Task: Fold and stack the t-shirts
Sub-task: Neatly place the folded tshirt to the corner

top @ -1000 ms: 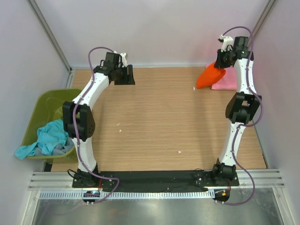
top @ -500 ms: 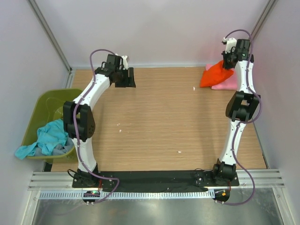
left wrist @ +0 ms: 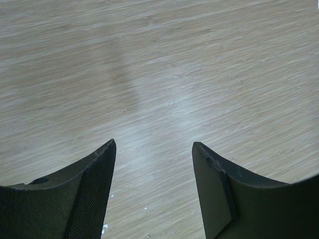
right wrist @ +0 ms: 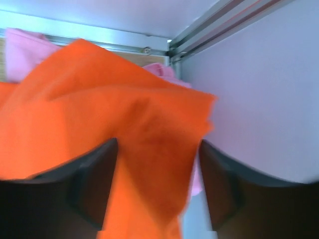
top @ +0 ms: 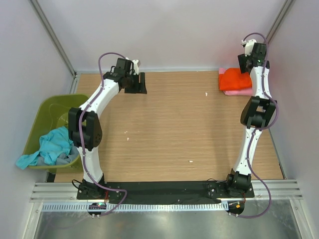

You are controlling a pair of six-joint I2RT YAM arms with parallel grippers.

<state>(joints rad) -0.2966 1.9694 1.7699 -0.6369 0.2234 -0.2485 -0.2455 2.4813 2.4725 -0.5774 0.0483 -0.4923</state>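
The orange t-shirt (top: 234, 79) lies folded on the pink t-shirt (top: 239, 92) in the far right corner of the table. My right gripper (top: 245, 63) hovers just over them, open. In the right wrist view its jaws (right wrist: 157, 149) stand apart, the orange cloth (right wrist: 99, 109) loose beneath them and pink cloth (right wrist: 25, 50) showing behind. A teal t-shirt (top: 50, 147) hangs crumpled over the tub's edge at the left. My left gripper (top: 135, 84) is at the far left of the table, open (left wrist: 154, 147) over bare wood with nothing between its fingers.
An olive-green tub (top: 47, 107) sits off the table's left edge. The wooden table (top: 174, 124) carries a few small white specks. Walls and a metal frame post (right wrist: 172, 52) close in right behind the stacked shirts.
My right gripper swung toward the back corner with the orange shirt and opened, leaving it flat on the pink one. The left gripper shifted slightly right.
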